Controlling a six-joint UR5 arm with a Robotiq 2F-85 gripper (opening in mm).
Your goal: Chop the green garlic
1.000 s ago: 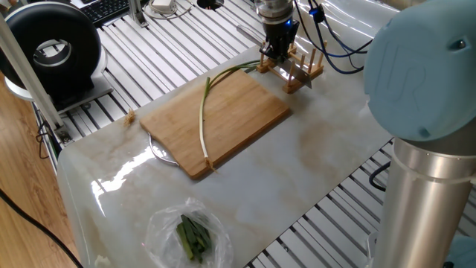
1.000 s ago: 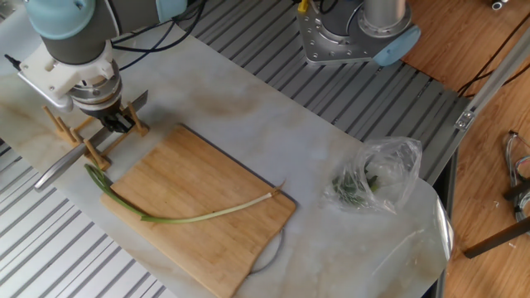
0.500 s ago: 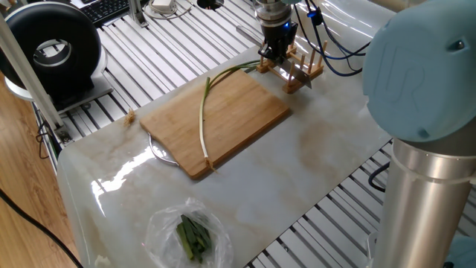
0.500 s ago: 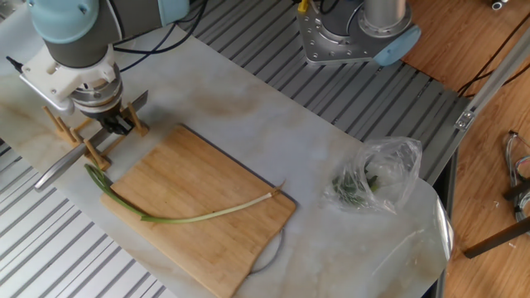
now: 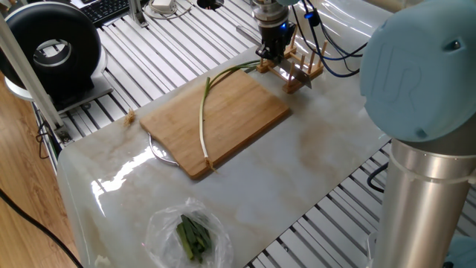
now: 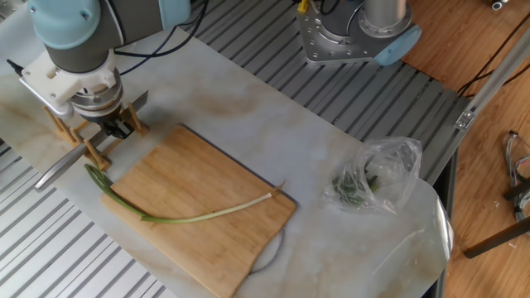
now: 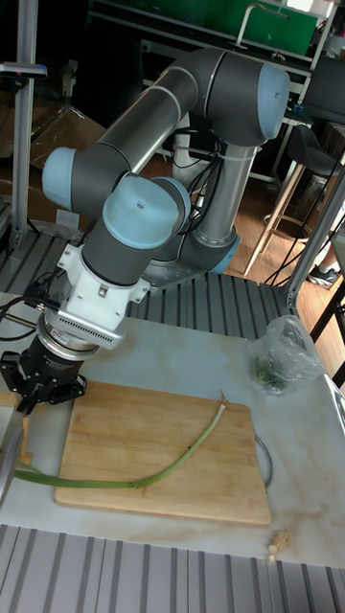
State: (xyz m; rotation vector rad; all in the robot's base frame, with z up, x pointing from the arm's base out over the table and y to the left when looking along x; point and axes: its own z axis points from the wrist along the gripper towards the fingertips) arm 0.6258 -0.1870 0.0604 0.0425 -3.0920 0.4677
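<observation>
Pincer (image 6: 118,126) pointing down at knife rack (image 6: 93,145), grip unclear.

desk (image 5: 312,160): pale marbled top | cutting board (image 5: 223,119): bamboo, laid flat near the middle | wooden rack (image 5: 297,71): stood just beyond the board's far corner | clear plastic bag (image 6: 377,175): dark green leaves enclosed, set well apart from the board | black round device (image 5: 48,48): seen off the desk

Table top: pale marbled white slab (image 5: 312,156) with glossy glare, set on a ribbed grey aluminium frame (image 5: 171,59).
Floor: warm brown wood planks (image 6: 464,33).
Beside the table: round black fan (image 5: 52,48), black keyboard (image 5: 104,9).
Behind: tall stool (image 7: 287,182), dark shelving with green panel (image 7: 230,24).
</observation>
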